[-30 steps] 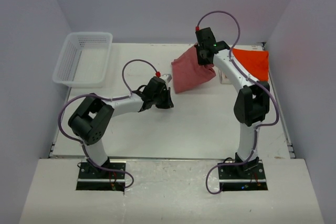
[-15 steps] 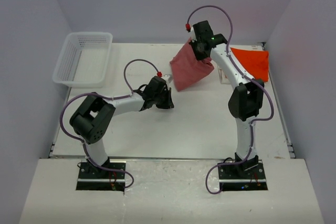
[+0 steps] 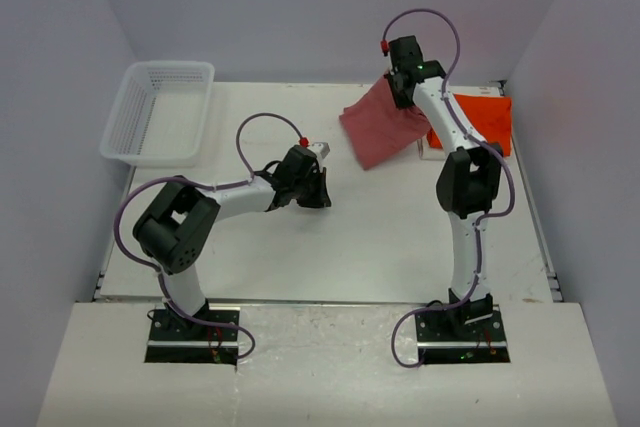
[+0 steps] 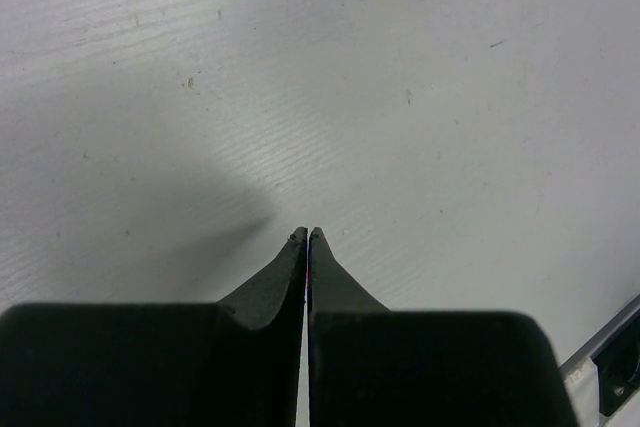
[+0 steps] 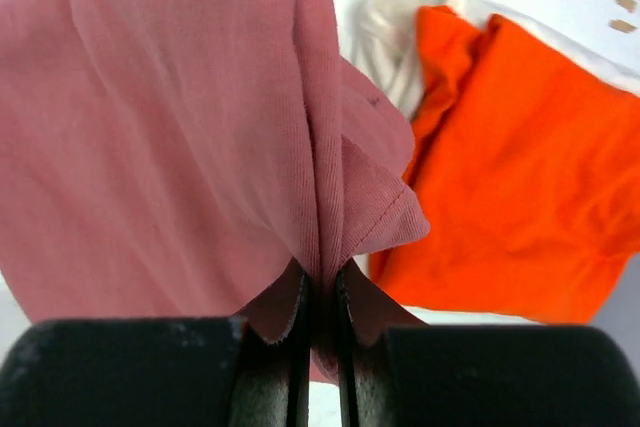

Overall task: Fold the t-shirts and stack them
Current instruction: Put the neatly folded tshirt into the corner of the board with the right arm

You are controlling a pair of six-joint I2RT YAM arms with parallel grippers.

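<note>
Right wrist view: the rose-red t-shirt (image 5: 150, 147) hangs bunched over the far right of the table (image 3: 380, 227), just beside the orange t-shirt (image 5: 520, 177), with the white t-shirt (image 5: 395, 32) peeking out past it. Only a thin fold is pinched, so the cloth could slip free or land crumpled on the others. That fold rises from between the closed jaws of the right gripper (image 5: 322, 297), draping to both sides. The left gripper (image 4: 307, 247), closed on nothing, hovers over bare table.
</note>
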